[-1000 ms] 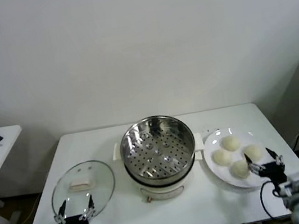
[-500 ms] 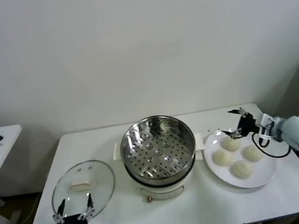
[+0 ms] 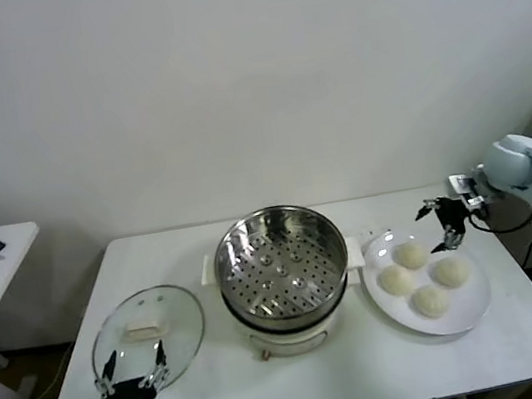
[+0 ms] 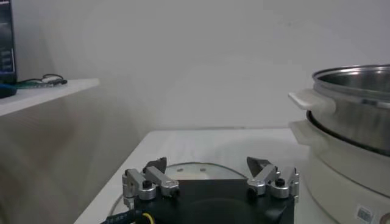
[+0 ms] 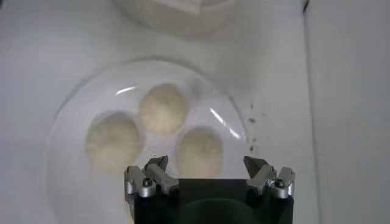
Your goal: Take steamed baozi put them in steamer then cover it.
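**A:** What is on the table, from biggest to smallest?

**B:** A shiny steel steamer stands in the middle, open and with nothing on its holed tray. On your left the glass lid lies flat near the front edge. On your right a white plate holds four pale buns, just beside one another. The plate sits near the steamer.

**A:** Where are the grippers?

**B:** Your right gripper hangs above the far side of the plate, jaws spread wide, holding nothing. Your left gripper waits above the table at the front edge by the lid, jaws also wide and free.

**A:** How will the buns handle?

**B:** They look soft and light, so a hard squeeze would probably dent them. Take one across its middle, gently. The lid is likely heavier, slick and breakable; its flat cream handle is the place to hold.

**A:** Is there room to move?

**B:** The path from plate to steamer is short, but you must lift over the steamer's rim. The plate's near side lies fairly close to the table's front edge.
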